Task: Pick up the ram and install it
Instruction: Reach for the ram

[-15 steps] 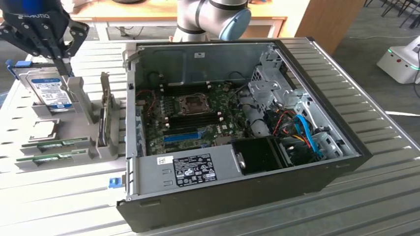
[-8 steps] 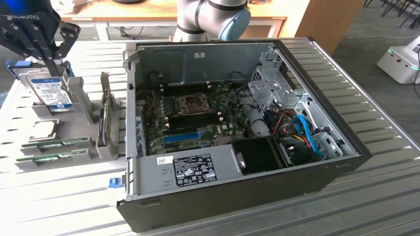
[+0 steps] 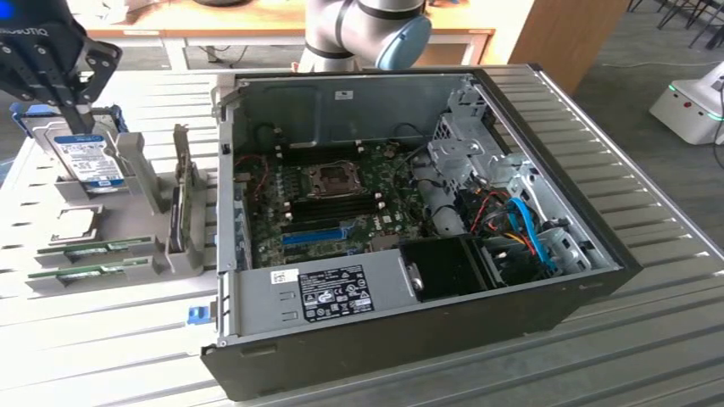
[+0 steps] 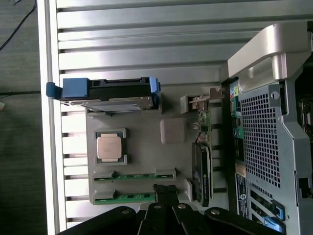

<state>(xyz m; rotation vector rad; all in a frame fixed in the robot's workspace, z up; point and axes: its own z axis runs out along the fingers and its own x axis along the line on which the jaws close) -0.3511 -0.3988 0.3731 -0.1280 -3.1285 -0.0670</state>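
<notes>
Two ram sticks, thin green boards, lie side by side in slots of a grey fixture, one ram stick behind the other ram stick. My gripper hangs high above the fixture's far end, over the hard drive, with its black fingers shut together and nothing between them. In the wrist view the fingertips overlap the end of the nearer ram stick from above. The open computer case lies on its side at the exterior view's right, its motherboard exposed.
The grey fixture also carries a blue-framed hard drive, a square processor and an upright expansion card. Everything rests on a slatted metal table. A white machine stands off the table at the right.
</notes>
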